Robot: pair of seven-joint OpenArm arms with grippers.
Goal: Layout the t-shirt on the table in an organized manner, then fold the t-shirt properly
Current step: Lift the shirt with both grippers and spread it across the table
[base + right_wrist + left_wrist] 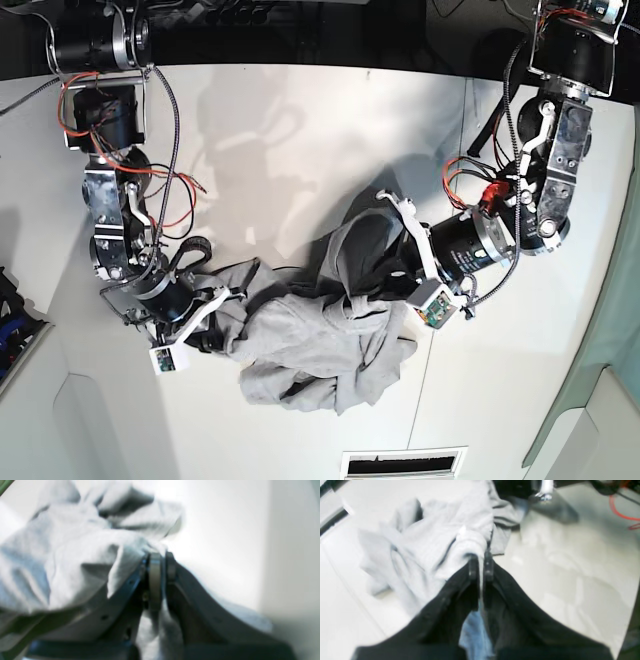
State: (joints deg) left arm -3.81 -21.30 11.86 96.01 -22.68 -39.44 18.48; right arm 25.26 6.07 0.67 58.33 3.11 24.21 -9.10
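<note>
The light grey t-shirt (310, 345) lies crumpled in a heap on the white table (300, 150), near its front middle. My left gripper (481, 563) is shut on a bunched fold of the t-shirt (430, 547) at the heap's right side; in the base view that gripper (392, 272) reaches in from the right. My right gripper (160, 561) is shut on another fold of the t-shirt (75, 552), and cloth hangs down between its fingers. In the base view it (222, 312) grips the heap's left edge. No lettering shows.
Red cables (620, 512) lie at the table's far right in the left wrist view, and the other arm's metal part (545, 491) shows at the top. A slotted vent (405, 463) sits at the front edge. Both arm bases stand at the back corners.
</note>
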